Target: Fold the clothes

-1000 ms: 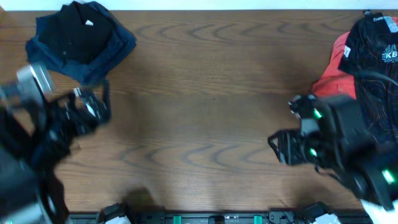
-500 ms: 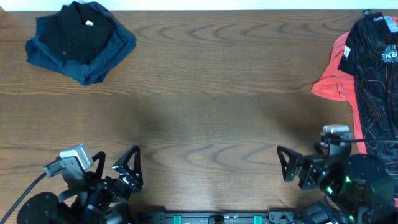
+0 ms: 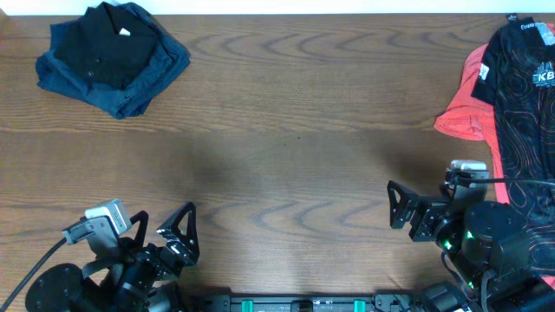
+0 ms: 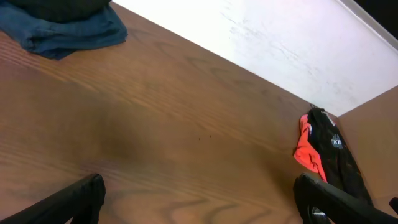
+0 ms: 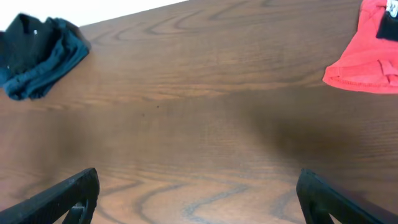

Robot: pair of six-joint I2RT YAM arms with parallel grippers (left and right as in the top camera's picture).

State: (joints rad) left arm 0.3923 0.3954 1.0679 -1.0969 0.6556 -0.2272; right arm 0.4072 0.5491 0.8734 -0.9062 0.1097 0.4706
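Desk [image 3: 295, 147]: brown wood with visible grain, and it fills almost the whole overhead view. The middle part carries nothing.
Clothes, where: they lie in two heaps at the far side of the desk, one in the far left corner and one at the far right edge, well apart from each other.
Black garment with red lines [image 3: 525, 113]: it lies at the far right and runs along the right edge towards the near side. It has white lettering [image 3: 544, 78] and rests partly on top of the coral-pink garment.
Navy garment [image 3: 130, 91]: far left, crumpled, at the bottom of the left heap.
Plain black garment [image 3: 104, 48]: it lies on the navy garment, bunched and not flat.
Coral-pink garment [image 3: 468, 108]: it shows out from under the left side of the black garment with red lines.
Left pincer [image 4: 199, 182]: well above the near left part of the desk, its jaws wide apart with nothing between them, far from both heaps.
Right pincer [image 5: 198, 176]: near right, its jaws also wide apart and holding nothing. It stands just beside the near end of the black garment with red lines; whether it touches the garment, I cannot tell.
White tag [image 3: 124, 33]: small, on the plain black garment.
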